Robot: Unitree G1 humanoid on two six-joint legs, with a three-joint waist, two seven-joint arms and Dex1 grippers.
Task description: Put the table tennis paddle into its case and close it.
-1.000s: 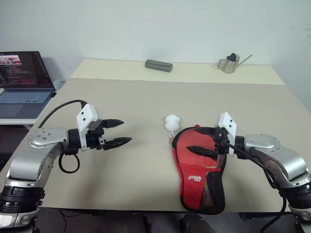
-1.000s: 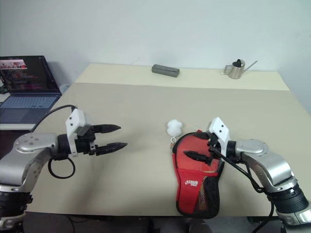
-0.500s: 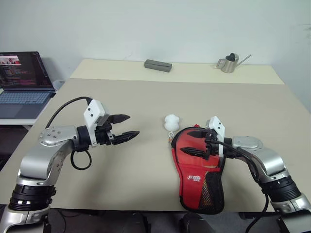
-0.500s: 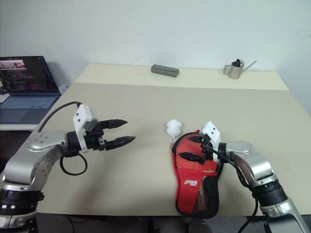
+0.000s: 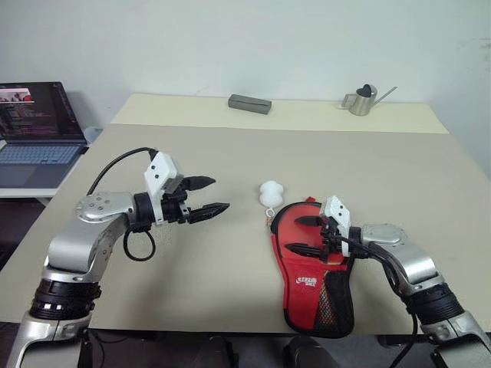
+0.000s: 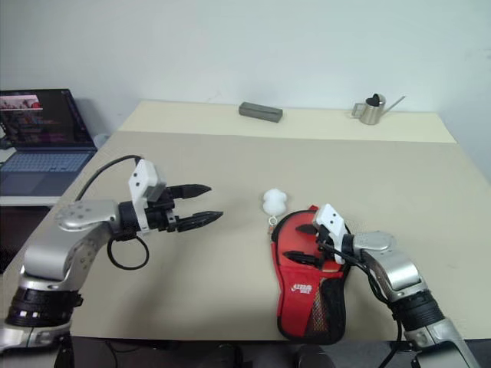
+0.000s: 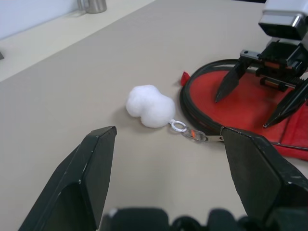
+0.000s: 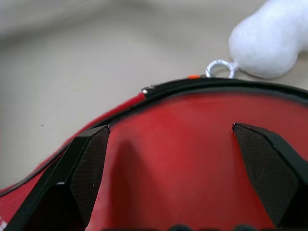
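- We count 1 case (image 5: pixel 311 268) on the tan table (image 5: pixel 230 253), lying flat near the front edge on the right side, red face up, with black mesh and a white logo at its narrow end toward us.
- 1 white pompom (image 5: pixel 271 192) sits on the table just beyond the round end of the case, joined to the zip pull by a small ring; the left wrist view shows that link plainly.
- The round end shows a smooth red surface inside a black zip rim; we cannot tell whether that is the paddle's face or the case's fabric, and we see no handle.
- 2 grippers are in play. The right gripper (image 5: pixel 303 234) is low over the round red end of the case, its 2 black fingers spread wide, 1 toward the rim by the pompom and 1 nearer the middle; we cannot tell whether the tips touch the fabric, and nothing is pinched between them.
- The left gripper (image 5: pixel 207 195) hovers above bare table well to the left of the case, pointing toward the pompom, its 2 fingers apart and empty.
- At the far edge we see 1 grey box (image 5: pixel 250 103) and 1 small metal watering can (image 5: pixel 364 100).
- 1 open laptop (image 5: pixel 37 130) stands on a side surface off the table's left.
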